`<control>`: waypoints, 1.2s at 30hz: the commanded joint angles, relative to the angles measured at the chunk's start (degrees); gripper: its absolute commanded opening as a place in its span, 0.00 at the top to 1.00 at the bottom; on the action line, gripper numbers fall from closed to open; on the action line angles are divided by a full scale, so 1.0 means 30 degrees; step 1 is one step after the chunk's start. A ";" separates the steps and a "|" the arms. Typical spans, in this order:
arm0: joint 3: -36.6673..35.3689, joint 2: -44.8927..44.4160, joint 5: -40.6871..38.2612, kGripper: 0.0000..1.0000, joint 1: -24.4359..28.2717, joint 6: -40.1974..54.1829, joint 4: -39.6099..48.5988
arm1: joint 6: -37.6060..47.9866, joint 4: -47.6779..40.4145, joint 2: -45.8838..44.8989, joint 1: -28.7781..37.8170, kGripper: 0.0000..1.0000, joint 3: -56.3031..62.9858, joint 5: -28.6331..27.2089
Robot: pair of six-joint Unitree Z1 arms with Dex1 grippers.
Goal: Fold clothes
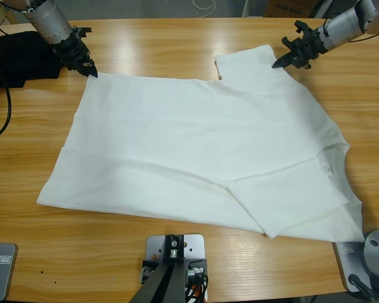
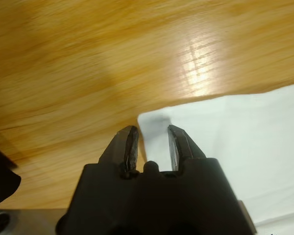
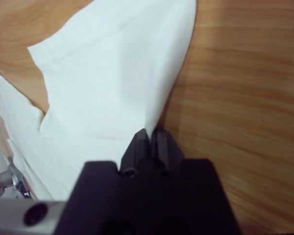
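Flat across the wooden table (image 1: 177, 50) lay the white T-shirt (image 1: 202, 158), one sleeve folded in at the near side and a black garment (image 1: 19, 57) off at a far corner. At one far corner of the shirt the left gripper (image 2: 152, 142) stood with jaws spread around the hem corner. At the far sleeve the right gripper (image 3: 149, 134) had its jaws pressed together at the cloth's edge.
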 commanded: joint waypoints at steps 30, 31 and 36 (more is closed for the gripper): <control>0.0000 0.1017 -0.4994 1.00 0.0325 0.0089 0.3263 | -0.0189 0.0140 -0.2755 0.1123 1.00 0.3438 0.1467; 0.0029 0.0841 -0.5099 1.00 0.0325 0.0124 0.3263 | -0.0189 -0.0123 -0.3107 0.1123 1.00 0.3913 0.1490; 0.0820 -0.0231 -0.5662 1.00 0.0331 0.0159 0.3345 | -0.0218 -0.0457 -0.4730 0.1211 1.00 0.5454 0.1713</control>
